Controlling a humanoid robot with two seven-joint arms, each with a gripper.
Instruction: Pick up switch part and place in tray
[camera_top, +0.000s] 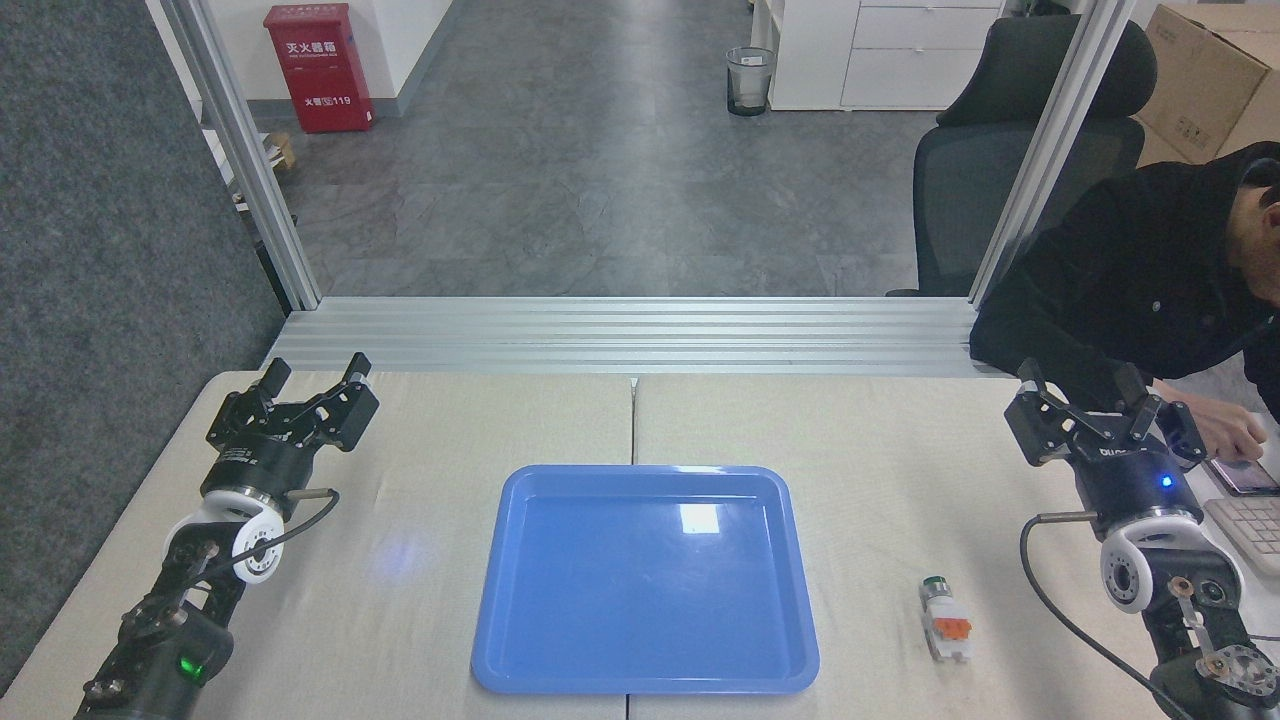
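Note:
The switch part (944, 619) lies flat on the table, right of the tray, its dark-green cap pointing away from me and its orange block at the middle. The glossy blue tray (520, 500) sits in the middle of the table with nothing in it. My right gripper (1079, 383) is open at the far right, well beyond the switch part and holding nothing. My left gripper (315, 371) is open at the far left of the table, far from both, also holding nothing.
A person in a black jacket (1130, 270) leans over the table's right edge, a hand (1225, 433) on a phone close to my right gripper. A keyboard (1250, 525) lies at the right edge. An aluminium frame rail (630, 335) runs behind the table.

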